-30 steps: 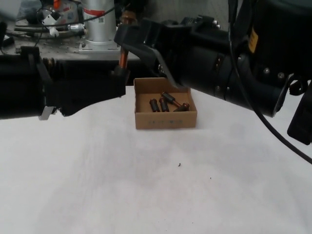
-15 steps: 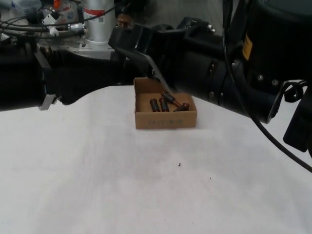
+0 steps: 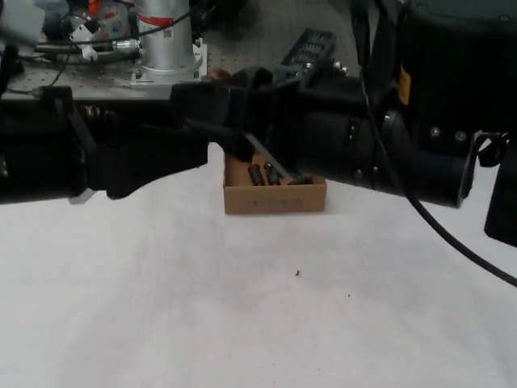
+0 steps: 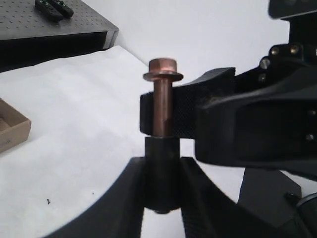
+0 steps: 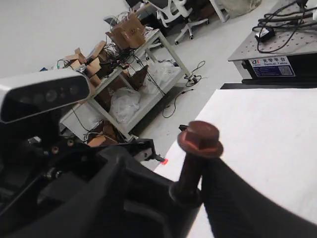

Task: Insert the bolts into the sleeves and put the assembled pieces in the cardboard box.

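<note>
Bolt (image 4: 162, 99), copper with a flanged head, stands upright with its lower shank down in the black sleeve (image 4: 161, 168). The head and upper shank show above the sleeve. Left tool (image 4: 161, 174) is clamped on the sleeve, one finger on each side. Right tool (image 4: 183, 111) is right against the bolt's shank, its textured pad behind it; can't tell its grip state. The pair is held up off the white table (image 3: 242, 307). In the high view both tools meet near the far left corner of the cardboard box (image 3: 275, 196). Several assembled pieces (image 3: 271, 172) lie inside the box.
</note>
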Robot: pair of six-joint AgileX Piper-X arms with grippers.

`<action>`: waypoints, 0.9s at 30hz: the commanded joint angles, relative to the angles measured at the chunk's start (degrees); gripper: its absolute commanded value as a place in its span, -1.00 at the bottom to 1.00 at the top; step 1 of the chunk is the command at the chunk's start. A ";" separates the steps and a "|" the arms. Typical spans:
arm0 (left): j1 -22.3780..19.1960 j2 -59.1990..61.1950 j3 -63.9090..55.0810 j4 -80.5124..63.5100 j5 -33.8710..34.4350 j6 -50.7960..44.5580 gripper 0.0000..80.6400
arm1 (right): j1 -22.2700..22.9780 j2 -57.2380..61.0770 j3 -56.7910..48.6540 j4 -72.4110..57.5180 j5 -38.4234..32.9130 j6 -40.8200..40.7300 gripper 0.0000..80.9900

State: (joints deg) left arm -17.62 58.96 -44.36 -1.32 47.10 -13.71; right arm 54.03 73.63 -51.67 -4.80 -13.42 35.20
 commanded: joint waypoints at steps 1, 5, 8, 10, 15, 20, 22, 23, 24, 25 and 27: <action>0.20 -0.73 -1.14 -7.55 -2.84 0.88 -0.98 | 0.30 0.08 0.64 4.29 -2.74 -0.82 -0.11; 0.20 -0.73 -0.88 -10.78 -2.96 0.88 -0.98 | 0.10 0.08 0.50 4.48 -3.02 -1.87 -0.12; 0.20 -0.73 -0.69 -10.82 -2.96 0.88 -0.98 | -0.60 0.08 -0.04 4.80 -3.02 -2.39 -0.12; 0.20 -0.73 -0.63 -10.82 -3.40 0.88 -0.98 | -1.15 0.08 -0.24 4.80 -3.21 -3.21 -0.12; 0.20 -0.41 -0.63 -10.82 -6.71 2.15 -0.98 | -3.35 -0.28 -0.70 8.87 -4.54 -7.11 -0.12; 0.20 3.43 -0.63 -15.84 -6.92 5.54 -0.98 | -7.04 -3.07 -0.68 18.13 -4.12 -15.94 -0.12; 0.20 6.62 -1.13 -18.65 -6.92 5.00 -0.98 | -8.81 -4.45 -0.68 22.74 -3.83 -19.87 -0.12; 0.20 8.53 -1.73 -19.42 -6.92 4.67 -0.98 | -9.86 -5.23 -0.68 25.03 -3.83 -21.38 -0.12; 0.20 10.58 -2.57 -19.44 -6.92 4.68 -0.98 | -10.73 -5.99 -0.68 27.31 -3.83 -22.63 -0.12; 0.20 12.84 -3.59 -19.43 -6.92 4.68 -0.98 | -11.79 -6.76 -0.68 29.49 -3.83 -23.58 -0.12; 0.20 17.26 -5.79 -19.43 -6.92 4.68 -0.98 | -13.77 -8.06 -0.68 33.34 -3.83 -25.31 -0.12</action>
State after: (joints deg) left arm -17.39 70.89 -46.92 -18.60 40.51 -9.27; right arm 43.15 68.15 -51.56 22.00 -17.12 13.74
